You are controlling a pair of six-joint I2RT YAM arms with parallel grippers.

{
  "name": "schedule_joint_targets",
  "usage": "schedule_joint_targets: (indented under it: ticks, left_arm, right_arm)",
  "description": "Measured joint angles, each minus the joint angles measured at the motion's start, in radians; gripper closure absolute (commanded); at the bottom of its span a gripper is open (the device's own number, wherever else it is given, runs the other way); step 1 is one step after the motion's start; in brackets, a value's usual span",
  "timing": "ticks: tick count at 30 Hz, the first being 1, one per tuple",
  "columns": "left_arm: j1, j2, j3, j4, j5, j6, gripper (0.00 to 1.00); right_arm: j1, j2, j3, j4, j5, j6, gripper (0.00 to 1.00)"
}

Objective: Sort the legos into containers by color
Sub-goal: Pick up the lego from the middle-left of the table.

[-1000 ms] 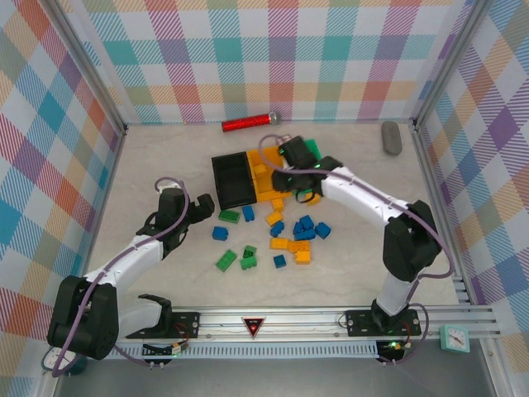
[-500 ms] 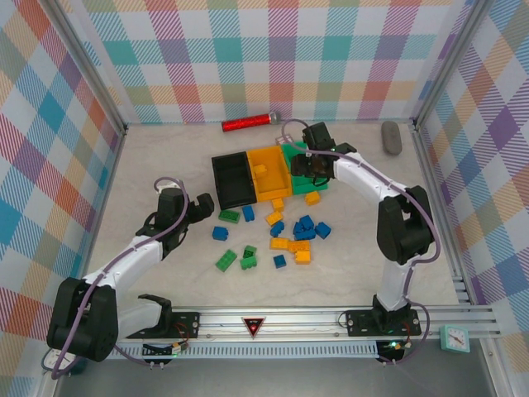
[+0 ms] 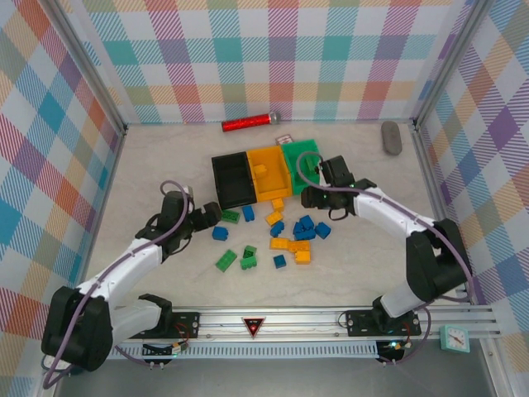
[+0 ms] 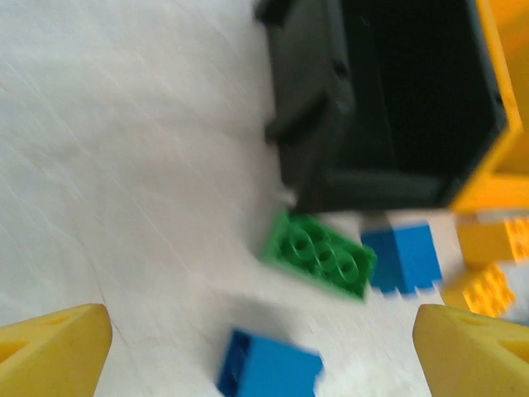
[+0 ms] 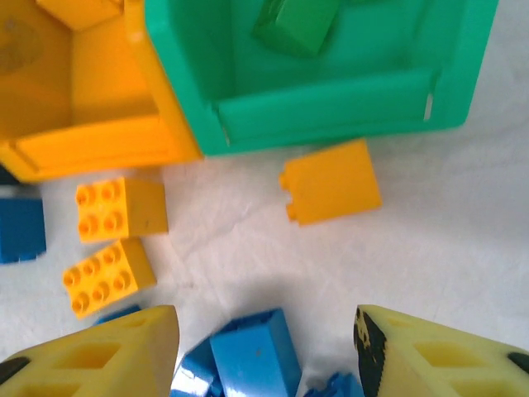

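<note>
hung left jaws wide over green lego (image 4: 318,255) by black bin (image 4: 310,107), probably for pickup; right jaws apart, empty, over blue lego (image 5: 254,351).

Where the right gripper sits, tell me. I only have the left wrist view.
Observer: The right gripper hangs open above a blue lego, just short of the green bin.
Operator: Report what's inside that bin.
Observer: One green lego lies in it.
Operator: Name any stray beside it.
Observer: An orange lego lies just outside the bin's wall on the arms' side, not touching it.
</note>
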Motion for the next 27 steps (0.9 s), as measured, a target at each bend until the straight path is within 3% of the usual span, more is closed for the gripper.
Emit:
schedule_joint_targets:
  ticks: [7,13,16,22,27]
  left_arm:
    - [-0.291,-0.051,0.059,-0.246,-0.066,-0.108,0.14]
    - [-0.532,0.137,0.235,-0.458,-0.172,-0.183,0.17]
    - [-0.641,0.268,0.331,-0.540,-0.225,-0.197,0.28]
    - [-0.756,0.531,0.492,-0.631,-0.280,-0.196,0.32]
    - [-0.765,0.588,0.489,-0.649,-0.301,-0.207,0.32]
  right_arm:
    - [0.052,-0.035,-0.138,0.142,-0.006,0.019,0.42]
    - [0.082,-0.101,-0.232,0.253,0.023,0.026,0.41]
    - [0.084,-0.154,-0.291,0.293,0.043,0.039,0.41]
    - [0.084,-0.167,-0.303,0.319,0.066,0.053,0.41]
    - [0.084,-0.167,-0.303,0.322,0.069,0.053,0.41]
